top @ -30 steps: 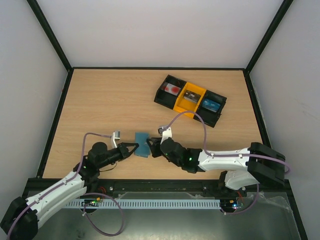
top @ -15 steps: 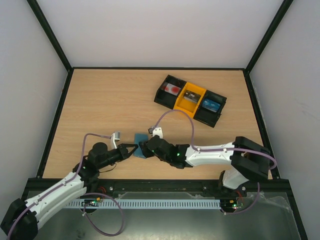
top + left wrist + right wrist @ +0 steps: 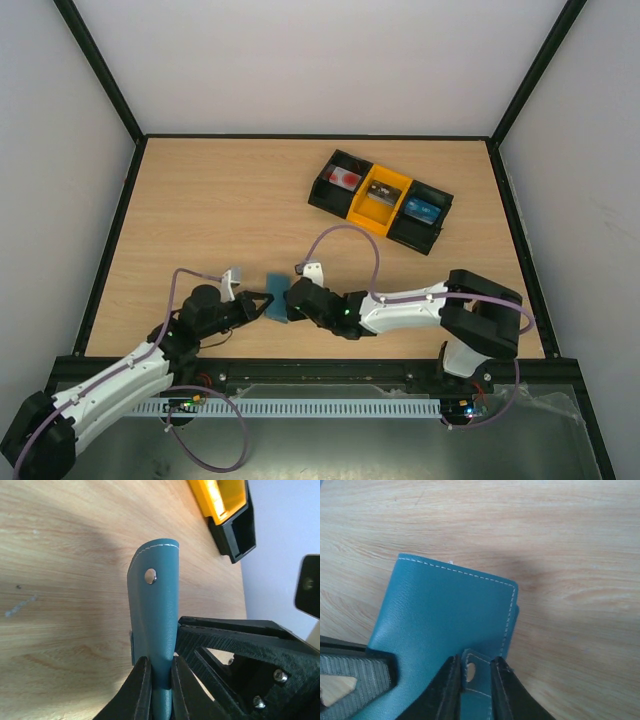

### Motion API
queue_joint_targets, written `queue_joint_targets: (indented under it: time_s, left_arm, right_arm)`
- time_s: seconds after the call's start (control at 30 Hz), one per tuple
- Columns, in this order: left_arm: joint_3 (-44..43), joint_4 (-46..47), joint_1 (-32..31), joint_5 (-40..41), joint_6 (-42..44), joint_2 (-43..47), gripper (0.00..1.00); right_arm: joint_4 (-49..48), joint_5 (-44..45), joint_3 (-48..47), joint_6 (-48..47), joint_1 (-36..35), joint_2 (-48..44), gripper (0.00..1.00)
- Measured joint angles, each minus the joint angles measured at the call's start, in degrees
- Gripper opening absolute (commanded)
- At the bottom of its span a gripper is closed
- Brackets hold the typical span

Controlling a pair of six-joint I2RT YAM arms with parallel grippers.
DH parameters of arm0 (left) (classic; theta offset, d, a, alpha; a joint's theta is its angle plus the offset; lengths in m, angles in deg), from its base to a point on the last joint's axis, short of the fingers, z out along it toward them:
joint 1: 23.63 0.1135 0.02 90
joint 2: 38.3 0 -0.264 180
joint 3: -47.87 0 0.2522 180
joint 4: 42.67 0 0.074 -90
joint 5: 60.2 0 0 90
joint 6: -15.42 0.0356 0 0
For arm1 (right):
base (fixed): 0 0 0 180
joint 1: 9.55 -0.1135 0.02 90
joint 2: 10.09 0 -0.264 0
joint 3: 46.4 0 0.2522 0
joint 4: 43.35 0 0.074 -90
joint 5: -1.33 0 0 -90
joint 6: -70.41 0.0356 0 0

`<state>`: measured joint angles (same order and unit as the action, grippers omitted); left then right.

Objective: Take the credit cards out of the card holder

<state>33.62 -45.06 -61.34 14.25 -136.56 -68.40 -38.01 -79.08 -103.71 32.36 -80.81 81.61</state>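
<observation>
The dusty-blue card holder (image 3: pixel 275 298) stands on edge near the table's front, between both grippers. My left gripper (image 3: pixel 261 304) is shut on its lower edge (image 3: pixel 161 662); the holder (image 3: pixel 155 615) rises from the jaws, its snap tab up. My right gripper (image 3: pixel 291 300) is closing on the short closing tab (image 3: pixel 474 672), with the holder's closed cover (image 3: pixel 445 615) lying beyond it. A white card with red marks (image 3: pixel 346 179), a dark grey card (image 3: pixel 381 199) and a blue card (image 3: pixel 422 209) lie in the tray's bins.
The black-and-yellow three-bin tray (image 3: pixel 366 205) sits at the back right; its yellow and black bins show in the left wrist view (image 3: pixel 235 525). Black frame rails border the table. Cables loop over both arms.
The right arm has stretched further left and closed in on the holder. The holder has shifted slightly left and nearer, and the left gripper's fingers now close on it.
</observation>
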Motion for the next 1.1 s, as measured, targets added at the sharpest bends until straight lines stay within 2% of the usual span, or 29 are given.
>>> queue_joint_targets:
  time_s: [0.07, 0.27, 0.47, 0.5, 0.57, 0.73, 0.97, 1.1]
  left_arm:
    - [0.0, -0.48, -0.04, 0.15, 0.09, -1.11, 0.03]
    - [-0.11, -0.09, -0.09, 0.9, 0.13, -1.81, 0.03]
    - [-0.11, 0.0, -0.11, 1.18, 0.17, -1.81, 0.03]
    - [-0.11, 0.07, -0.11, 1.18, 0.17, -1.81, 0.06]
    - [-0.11, 0.42, -0.15, 1.03, 0.13, -1.81, 0.27]
    - [-0.11, 2.12, -0.17, 1.51, -0.5, -2.93, 0.5]
    - [-0.79, 1.7, -0.17, 1.7, -0.55, -6.84, 0.78]
    - [-4.07, -2.27, -0.17, 2.45, 1.22, -7.04, 0.85]
  right_arm:
    - [-1.2, -0.13, -0.04, 0.02, -0.35, 1.44, 0.02]
    - [0.44, 2.25, 1.95, 0.07, -0.11, 6.01, 0.02]
    - [0.31, 4.9, 3.37, 0.66, -0.11, 5.16, 0.02]
    - [0.22, 5.14, 3.98, 0.76, -0.13, 4.57, 0.02]
    - [-0.13, 5.53, 5.4, 0.79, -0.22, 2.75, 0.02]
    - [-1.11, 7.15, 9.68, 0.33, -0.22, -4.15, 0.02]
    - [-1.29, 7.17, 10.8, -1.27, -0.22, -7.8, 0.02]
    - [-2.71, 4.31, 11.21, -2.1, -0.22, -11.87, 0.02]
